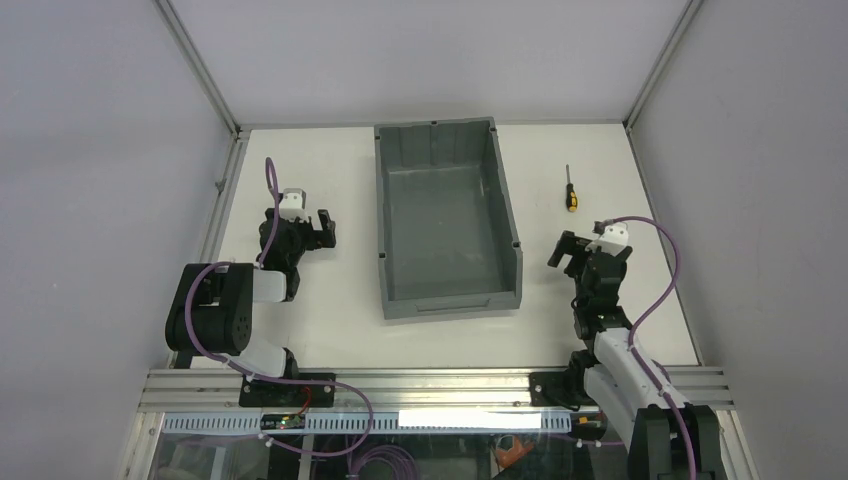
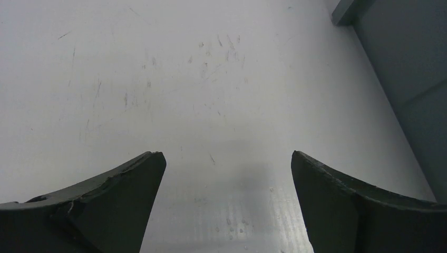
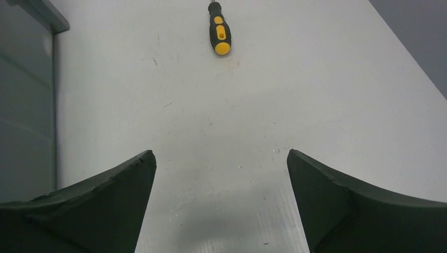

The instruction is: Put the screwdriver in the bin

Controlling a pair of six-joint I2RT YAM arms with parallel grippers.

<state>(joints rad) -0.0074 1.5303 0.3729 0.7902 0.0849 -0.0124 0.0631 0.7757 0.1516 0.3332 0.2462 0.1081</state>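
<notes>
The screwdriver [image 1: 570, 190] is lying flat on the worktop toward the far right corner, its thin shaft pointing at the far edge and its yellow-and-black handle facing the near edge. It is sitting outside the bin [image 1: 384, 200], apart from the bin's right wall, so nothing of the task is showing as done: the tool is resting untouched and the bin is showing only its bare grey floor. The bin itself is occupying the middle of the worktop, its far wall close to the far edge and its lowered lip facing the near edge. The right gripper [image 1: 565, 250] is hovering between the bin and the right edge, nearer the near edge than the tool; its fingers are spreading wide and holding nothing, and its wrist view is framing the handle ahead, well apart from the fingertips. The left gripper [image 1: 325, 230] is waiting toward the left edge, likewise gaping wide and carrying nothing. By my judgement, reaching, grasping, carrying and dropping are all remaining.
</notes>
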